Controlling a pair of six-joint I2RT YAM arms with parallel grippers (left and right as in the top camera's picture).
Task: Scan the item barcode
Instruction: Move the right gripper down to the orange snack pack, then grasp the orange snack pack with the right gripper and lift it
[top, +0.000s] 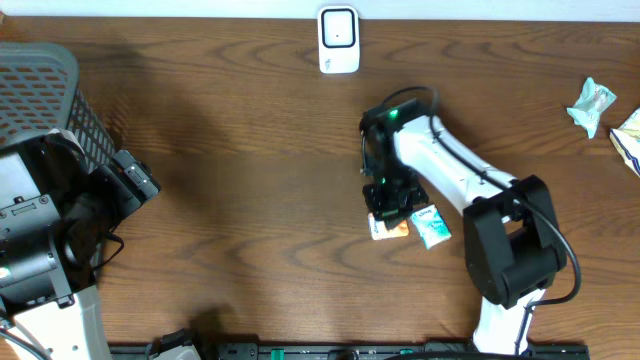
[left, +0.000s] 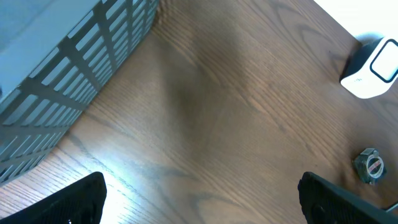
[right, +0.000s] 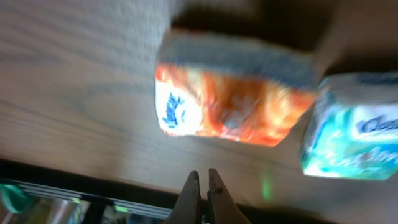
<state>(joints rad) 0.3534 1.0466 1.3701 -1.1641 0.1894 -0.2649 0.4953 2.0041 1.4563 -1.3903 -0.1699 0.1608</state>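
Note:
An orange tissue packet (top: 392, 229) lies flat on the wooden table, touching a teal-and-white packet (top: 432, 227) on its right. My right gripper (top: 386, 196) hangs just over the orange packet's far edge. In the right wrist view the orange packet (right: 230, 102) and the teal packet (right: 354, 134) are blurred. There my right gripper (right: 203, 175) is shut, its fingertips pressed together with nothing between them. No barcode shows on either packet. The white scanner (top: 338, 40) stands at the table's far edge and also appears as the scanner (left: 373, 62) in the left wrist view. My left gripper (left: 205, 205) is open over bare wood.
A grey slatted basket (top: 40, 90) sits at the far left, its wall (left: 74, 56) close to my left gripper (top: 132, 185). A small metal nut (left: 368, 165) lies on the wood. Two more packets (top: 592, 105) (top: 630, 140) rest at the far right edge.

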